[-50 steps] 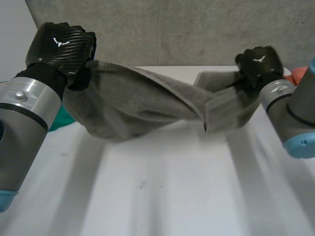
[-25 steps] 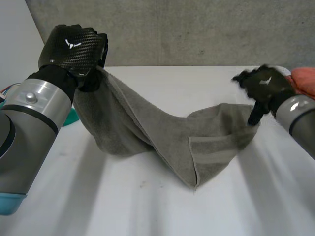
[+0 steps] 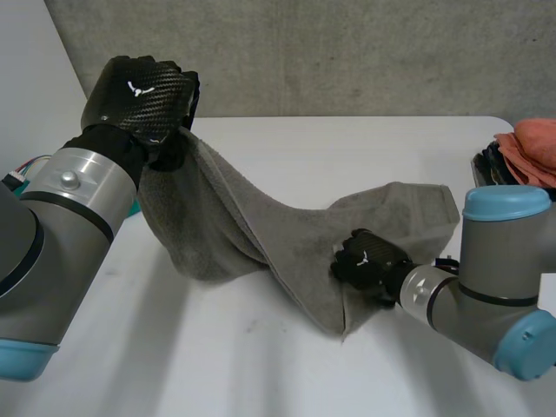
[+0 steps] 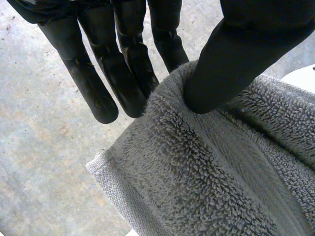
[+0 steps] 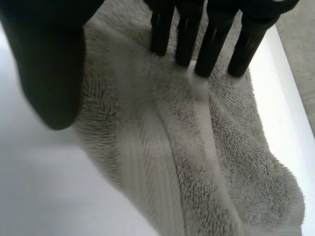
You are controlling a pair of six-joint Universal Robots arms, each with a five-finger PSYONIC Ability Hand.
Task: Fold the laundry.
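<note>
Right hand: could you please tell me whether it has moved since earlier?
Yes. The right hand has come from the far edge of the table toward its near side, onto the towel.

Towel (image 3: pixel 295 230) on table (image 3: pixel 261 365), left end raised; cloth pile (image 3: pixel 532 143) at right edge.

My grey arms, black hands.
I see silver-grey tubes with light-blue caps on left arm (image 3: pixel 61 217) and right arm (image 3: pixel 486 274); left hand (image 3: pixel 143 91) and right hand (image 3: pixel 369 261) have carbon-weave backs with small white marks.
</note>
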